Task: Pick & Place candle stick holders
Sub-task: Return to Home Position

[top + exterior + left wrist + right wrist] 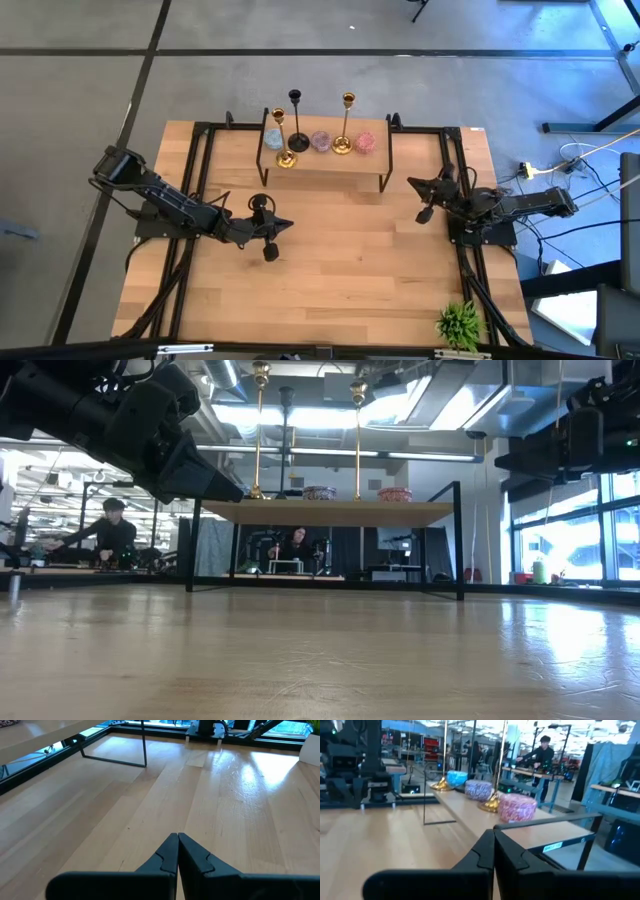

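Three candle stick holders stand upright on their round bases on a raised wooden shelf [325,160] at the table's far middle. They are a gold one [286,158] on the left, a black one [298,140] behind it, and a gold one [342,146] on the right. The right wrist view shows the two gold bases [440,784] [490,805]. My left gripper [290,224] is shut and holds nothing, hovering over the table in front of the shelf. My right gripper [410,182] is also shut on nothing, just right of the shelf's right end.
Three small round patterned pots, blue [273,139], purple [320,140] and pink [365,142], sit beside the holders on the shelf. The shelf stands on thin black legs [144,745]. A small green plant [460,322] is at the table's near right corner. Bare wood [340,260] lies between the arms.
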Action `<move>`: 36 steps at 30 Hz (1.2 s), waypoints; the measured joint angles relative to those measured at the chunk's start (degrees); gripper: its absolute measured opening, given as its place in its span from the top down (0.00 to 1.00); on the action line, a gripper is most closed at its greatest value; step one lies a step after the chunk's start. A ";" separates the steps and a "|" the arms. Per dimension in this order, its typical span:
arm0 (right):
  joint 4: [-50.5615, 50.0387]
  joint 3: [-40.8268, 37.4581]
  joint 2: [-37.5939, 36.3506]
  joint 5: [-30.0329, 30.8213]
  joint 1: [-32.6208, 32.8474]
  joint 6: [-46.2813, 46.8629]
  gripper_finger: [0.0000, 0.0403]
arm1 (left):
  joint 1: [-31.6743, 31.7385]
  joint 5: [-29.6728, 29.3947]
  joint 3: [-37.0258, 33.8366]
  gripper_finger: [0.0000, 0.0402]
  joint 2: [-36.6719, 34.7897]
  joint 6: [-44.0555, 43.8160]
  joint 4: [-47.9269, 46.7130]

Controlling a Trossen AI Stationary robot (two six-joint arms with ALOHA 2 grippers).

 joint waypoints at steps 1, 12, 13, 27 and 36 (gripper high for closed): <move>0.00 0.00 -0.69 0.05 -0.02 -0.53 0.99 | 0.00 0.00 0.00 1.00 0.00 0.00 0.00; -7.64 3.65 -2.01 -4.64 0.00 -0.85 0.99 | -0.01 0.00 -0.02 1.00 0.00 0.00 -0.01; -7.72 3.65 -2.01 -6.21 0.00 -0.89 0.99 | -0.02 0.00 0.01 1.00 0.00 0.00 0.00; -4.93 1.81 -2.01 -23.85 -0.04 0.91 0.99 | -0.01 0.00 -0.01 1.00 0.00 -0.33 0.00; -1.45 -0.02 -1.57 -25.75 -0.46 0.04 0.99 | -0.01 -0.02 -0.02 1.00 0.00 -0.42 0.07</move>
